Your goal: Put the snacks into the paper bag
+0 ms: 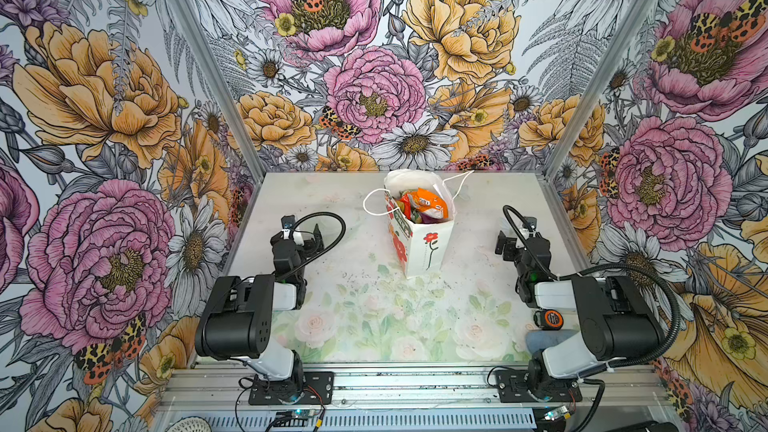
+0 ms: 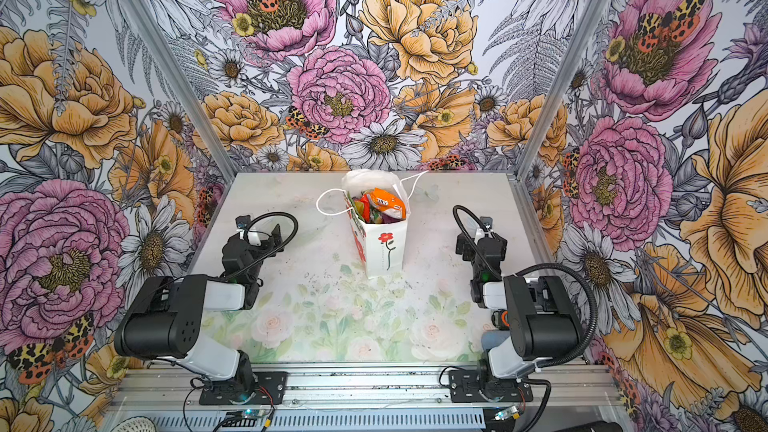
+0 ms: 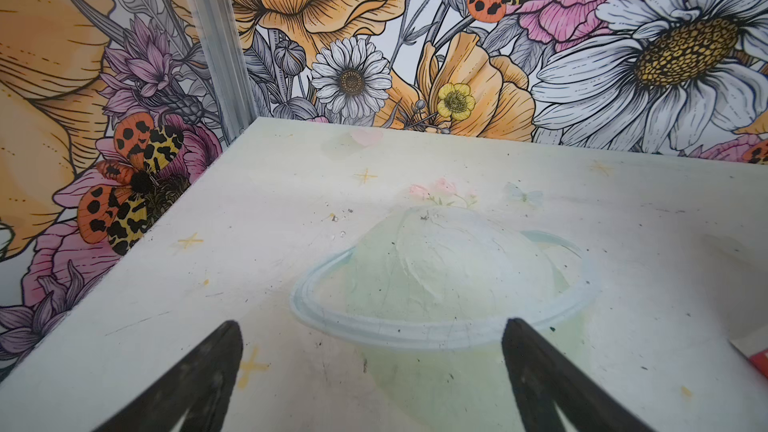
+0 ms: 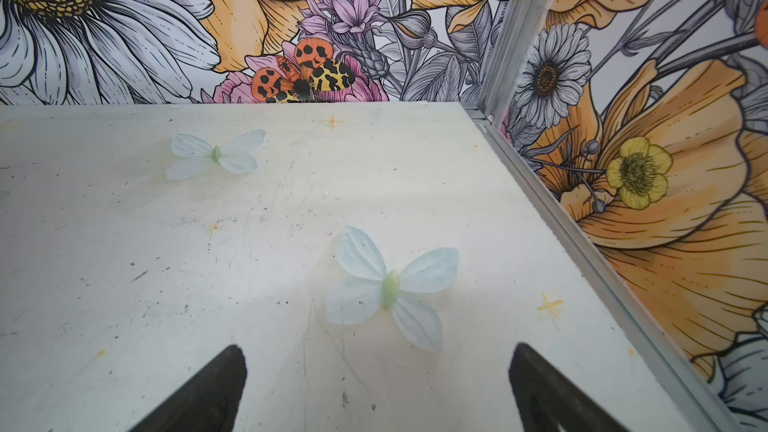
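In both top views the white paper bag point(image 1: 430, 249) point(image 2: 386, 253), with a red stemmed flower on its front, stands upright at the middle back of the table. Snacks fill its open mouth, an orange packet point(image 1: 424, 201) point(image 2: 385, 200) on top of other coloured packets. No snack lies loose on the table. My left gripper point(image 1: 303, 236) point(image 2: 262, 238) point(image 3: 372, 326) hovers left of the bag, open and holding nothing. Right of the bag, my right gripper point(image 1: 519, 238) point(image 2: 481, 241) point(image 4: 376, 351) is open and holds nothing. A corner of the bag point(image 3: 754, 347) shows in the left wrist view.
An orange-black tape measure point(image 1: 550, 318) point(image 2: 503, 320) and a grey-blue case point(image 1: 540, 340) point(image 2: 489, 332) lie at the front right, partly under the right arm. Floral walls with metal posts point(image 3: 216, 47) point(image 4: 511, 35) close in the table on three sides.
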Controlling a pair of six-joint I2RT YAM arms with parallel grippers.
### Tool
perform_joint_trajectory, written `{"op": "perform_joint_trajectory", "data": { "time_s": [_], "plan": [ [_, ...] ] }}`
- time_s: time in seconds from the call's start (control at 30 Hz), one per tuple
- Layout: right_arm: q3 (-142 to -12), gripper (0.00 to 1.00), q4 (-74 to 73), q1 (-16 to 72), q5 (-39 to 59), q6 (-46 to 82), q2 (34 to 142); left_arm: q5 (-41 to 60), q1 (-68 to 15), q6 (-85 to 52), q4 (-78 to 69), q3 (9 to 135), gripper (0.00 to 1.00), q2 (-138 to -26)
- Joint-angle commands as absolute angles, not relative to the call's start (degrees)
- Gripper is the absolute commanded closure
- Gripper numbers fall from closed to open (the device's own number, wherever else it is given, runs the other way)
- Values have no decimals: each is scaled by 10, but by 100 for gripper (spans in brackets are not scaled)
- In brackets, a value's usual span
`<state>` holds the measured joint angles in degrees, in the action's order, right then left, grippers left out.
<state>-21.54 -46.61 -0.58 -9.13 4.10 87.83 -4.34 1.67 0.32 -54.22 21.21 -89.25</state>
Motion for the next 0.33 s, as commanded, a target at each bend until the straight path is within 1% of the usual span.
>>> {"op": "perform_joint_trajectory", "data": {
  "time_s": [0.0,0.3],
  "plan": [
    [-228,0,-480,-5,-83,50,875,-28,18,-4,-546,213,1,-889],
    [-229,0,-479,-5,-83,51,874,-28,18,-4,-545,213,1,-889]
  ]
}}
